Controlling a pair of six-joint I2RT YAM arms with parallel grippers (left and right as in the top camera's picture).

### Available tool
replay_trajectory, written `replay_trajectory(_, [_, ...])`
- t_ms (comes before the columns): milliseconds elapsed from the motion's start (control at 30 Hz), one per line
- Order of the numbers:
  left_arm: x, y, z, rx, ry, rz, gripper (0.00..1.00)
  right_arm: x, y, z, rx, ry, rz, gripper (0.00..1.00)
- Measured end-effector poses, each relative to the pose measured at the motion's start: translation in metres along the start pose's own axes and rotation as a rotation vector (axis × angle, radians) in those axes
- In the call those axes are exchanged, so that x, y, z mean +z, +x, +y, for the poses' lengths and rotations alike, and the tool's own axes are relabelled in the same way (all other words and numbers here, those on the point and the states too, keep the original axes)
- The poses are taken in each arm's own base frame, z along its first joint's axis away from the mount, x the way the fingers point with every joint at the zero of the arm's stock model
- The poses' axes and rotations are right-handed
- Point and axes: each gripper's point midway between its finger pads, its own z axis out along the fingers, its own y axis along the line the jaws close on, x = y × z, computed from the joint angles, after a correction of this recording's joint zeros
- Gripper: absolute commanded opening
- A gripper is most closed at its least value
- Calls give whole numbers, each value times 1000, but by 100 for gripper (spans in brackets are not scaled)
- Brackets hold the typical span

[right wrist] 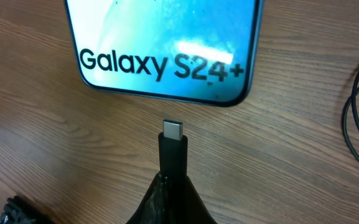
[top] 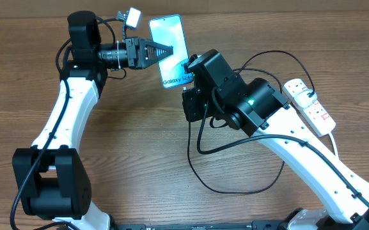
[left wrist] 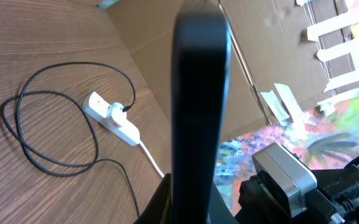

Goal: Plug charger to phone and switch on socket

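Observation:
My left gripper [top: 160, 51] is shut on the phone [top: 170, 41] and holds it by one long edge above the table, blue screen up. In the left wrist view the phone [left wrist: 201, 106] shows edge-on as a dark bar between the fingers [left wrist: 195, 200]. My right gripper [right wrist: 172, 183] is shut on the charger's black connector [right wrist: 173, 146]. Its metal tip points at the phone's "Galaxy S24+" end [right wrist: 167, 56], a short gap away and not touching. The charger cable [top: 235, 186] loops on the table to the white socket [top: 310, 107].
The socket [left wrist: 114, 118] lies at the right with a white adapter plugged in and a thick white cord trailing off. The black cable loops [left wrist: 42, 124] lie on the wooden table [top: 139, 140]. A cardboard wall stands behind it.

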Motion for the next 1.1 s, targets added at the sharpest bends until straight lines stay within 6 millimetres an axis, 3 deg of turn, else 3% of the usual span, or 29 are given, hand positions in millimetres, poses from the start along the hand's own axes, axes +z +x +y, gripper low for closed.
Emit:
replay_trajectory(300, [9, 4, -4, 10, 12, 19, 4, 0, 0, 0, -1, 0, 0, 4])
replay_trajectory(1100, [11, -3, -12, 18, 28, 11, 4, 0, -3, 1, -2, -5, -14, 4])
